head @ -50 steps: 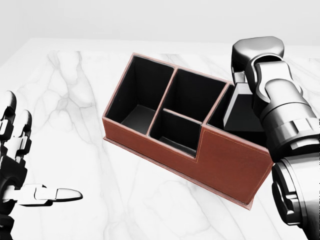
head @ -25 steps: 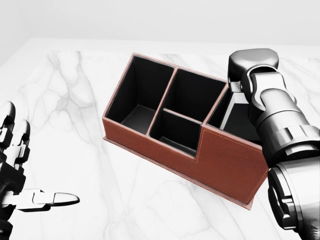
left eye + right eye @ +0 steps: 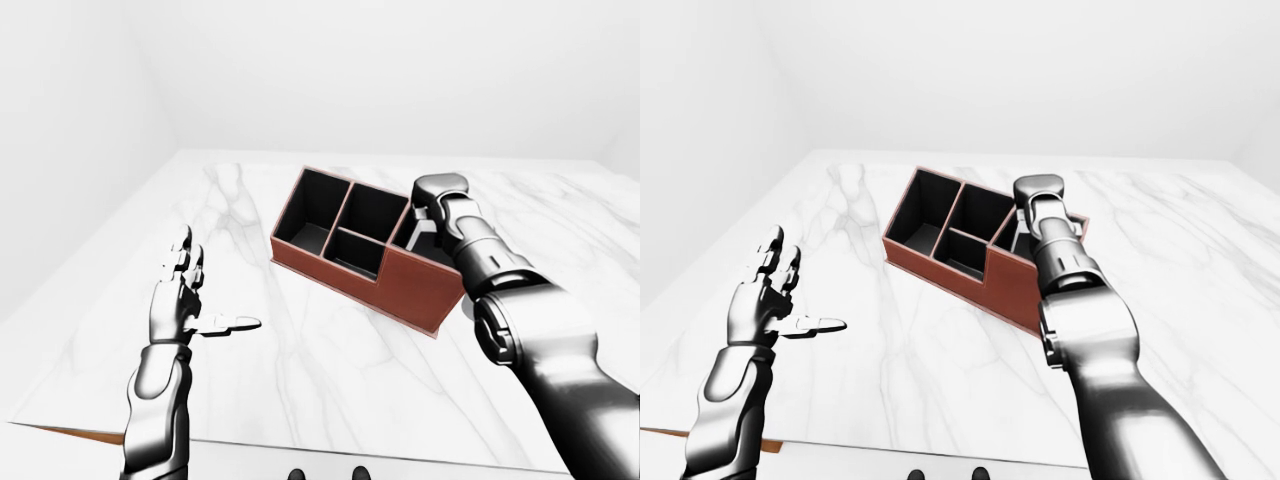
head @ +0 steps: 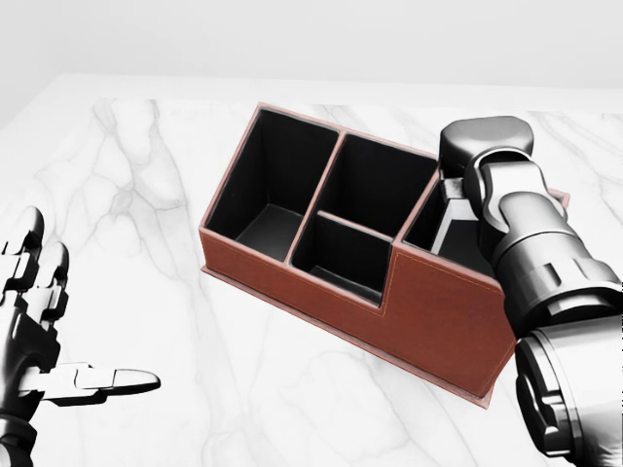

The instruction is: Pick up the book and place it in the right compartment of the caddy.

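Observation:
The reddish-brown caddy (image 4: 438, 302) with black compartments lies at an angle on the marble table (image 4: 146, 195). My right gripper (image 4: 456, 190) is low over the caddy's right compartment, its fingers mostly hidden behind the hand's back. The book (image 4: 446, 229), dark with a pale edge, stands tilted inside that compartment. Only a sliver of it shows under the hand, which appears shut on its top. The other compartments (image 4: 277, 180) hold nothing. At the lower left of the head view my left gripper (image 4: 68, 321) is open, fingers spread and thumb pointing right, well apart from the caddy.
White walls ring the table. Its near edge (image 3: 300, 445) runs along the bottom of the left-eye view, with a brown strip (image 3: 70, 432) at the bottom-left corner. Bare marble lies between my left hand and the caddy.
My right hand has come down and slightly left into the right compartment, and the book has sunk deeper, so less of it shows. The left fingertips are a little lower in view.

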